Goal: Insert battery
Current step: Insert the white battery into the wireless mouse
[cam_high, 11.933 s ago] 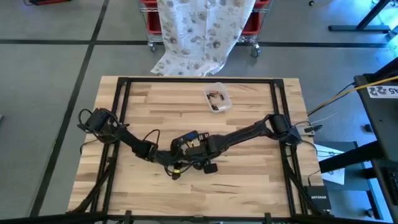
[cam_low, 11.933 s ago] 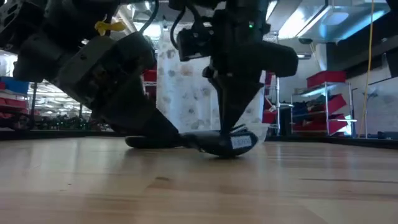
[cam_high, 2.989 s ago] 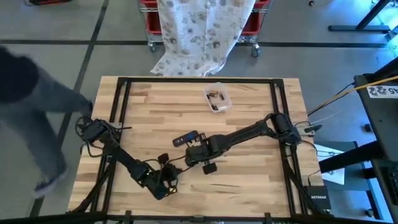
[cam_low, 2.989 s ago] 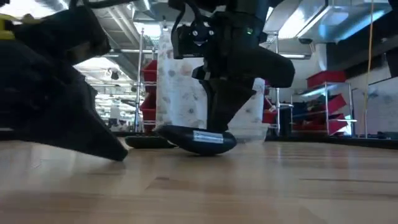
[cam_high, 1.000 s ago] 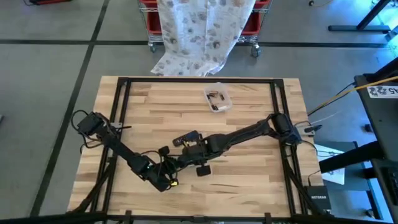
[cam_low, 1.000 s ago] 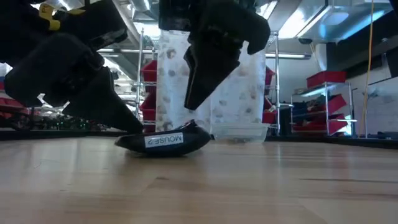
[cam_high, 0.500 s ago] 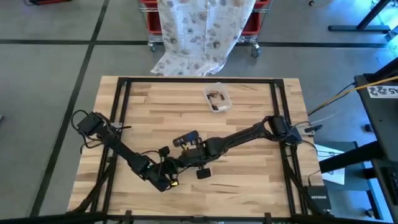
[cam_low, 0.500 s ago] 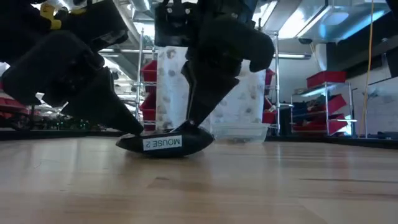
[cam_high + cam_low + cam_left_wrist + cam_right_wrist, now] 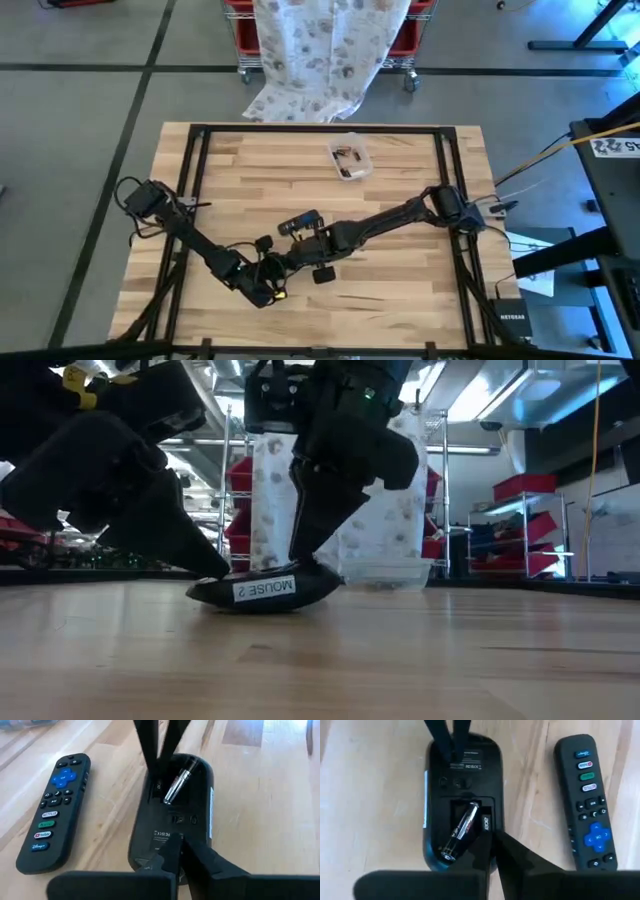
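Butcher-block tabletop [image 9: 400, 270] bore upturned mouse [image 9: 460, 805]; battery [image 9: 460, 830] askew in bay, light, slick, prob. best nudged endwise; left gripper [image 9: 177, 851] holding one mouse end, right gripper [image 9: 489, 840] over battery bay.

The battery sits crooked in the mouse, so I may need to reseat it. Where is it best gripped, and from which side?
Grip the battery at its raised end, the one riding over the compartment edge, coming from above with jaws across its width. It lies slanted in the upturned mouse, so that end is clear of the walls; the other end sits low. The left gripper steadies the mouse; the right gripper is nearest.
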Tool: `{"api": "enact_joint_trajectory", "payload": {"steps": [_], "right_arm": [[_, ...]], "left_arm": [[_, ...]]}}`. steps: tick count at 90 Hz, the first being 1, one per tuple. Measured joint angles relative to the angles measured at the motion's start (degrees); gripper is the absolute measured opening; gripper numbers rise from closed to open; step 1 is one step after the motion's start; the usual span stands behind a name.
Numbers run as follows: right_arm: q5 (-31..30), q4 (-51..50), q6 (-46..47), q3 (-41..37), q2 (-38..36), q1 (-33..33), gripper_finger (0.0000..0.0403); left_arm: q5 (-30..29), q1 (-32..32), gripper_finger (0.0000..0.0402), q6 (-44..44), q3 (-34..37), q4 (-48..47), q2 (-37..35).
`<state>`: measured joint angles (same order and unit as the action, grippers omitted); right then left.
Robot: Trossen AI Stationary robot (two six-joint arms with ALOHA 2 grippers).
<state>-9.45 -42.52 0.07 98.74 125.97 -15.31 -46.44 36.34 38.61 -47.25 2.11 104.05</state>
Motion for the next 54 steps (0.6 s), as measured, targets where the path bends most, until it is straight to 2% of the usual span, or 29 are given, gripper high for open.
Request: {"api": "enact_joint_trajectory", "payload": {"steps": [23,54], "right_arm": [[1.96,3.9,0.06,-0.02,0.94,-0.02,0.0007],[1.03,5.33,-0.72,-0.07,0.92,-0.03,0.0007]], "left_arm": [[0.02,-0.24,0.0001,0.22,0.0,0.05,0.0],[1.2,-0.31,0.0001,0.15,0.0,0.04,0.0]]}}
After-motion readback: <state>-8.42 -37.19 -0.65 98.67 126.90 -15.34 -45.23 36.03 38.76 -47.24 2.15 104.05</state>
